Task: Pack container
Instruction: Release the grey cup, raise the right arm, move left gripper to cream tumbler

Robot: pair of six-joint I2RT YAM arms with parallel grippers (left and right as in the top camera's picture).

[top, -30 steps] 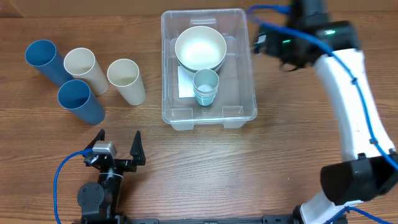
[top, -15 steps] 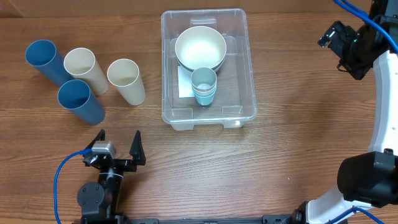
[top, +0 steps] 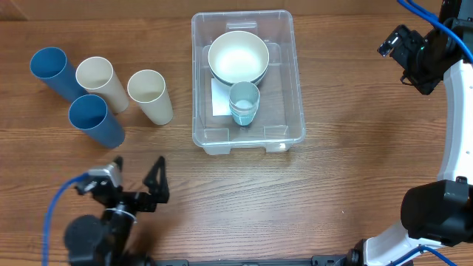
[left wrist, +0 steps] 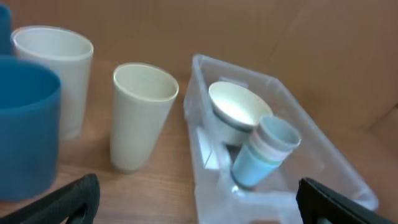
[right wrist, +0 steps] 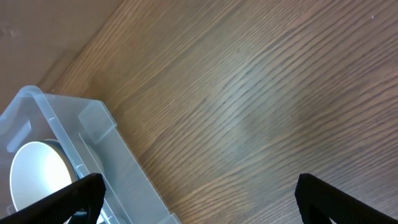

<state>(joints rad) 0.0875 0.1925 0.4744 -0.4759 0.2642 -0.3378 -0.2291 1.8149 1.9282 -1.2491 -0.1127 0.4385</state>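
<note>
The container (top: 293, 81) is sitting upright and open-topped at the far middle of the table (top: 355, 162), its long side running near to far. A white bowl (top: 238, 58) is resting in its far half; a stack of pale blue cups (top: 244, 103) is standing just near of the bowl, leaning a little in the left wrist view. A white label (top: 217, 97) is showing on the floor, partly hidden under them.

Left of the container and apart from it, four tall cups are standing upright in a cluster: a blue cup (top: 50, 68) farthest left; a cream cup (top: 97, 77) beside it; a second cream cup (top: 148, 92) nearest the container; a second blue cup (top: 92, 117) on the near side of the group.

The left claw (top: 138, 168) is hovering at the near left of the table, spreading wide and gripping nothing; in its wrist view the dark fingertips (left wrist: 62, 199) are framing the cream cups and the container. The right claw (top: 405, 63) is hanging over the far right of the table, well apart from the container, its jaws likewise standing wide with nothing between them; its wrist view is taking in wood grain and one corner of the container.
</note>
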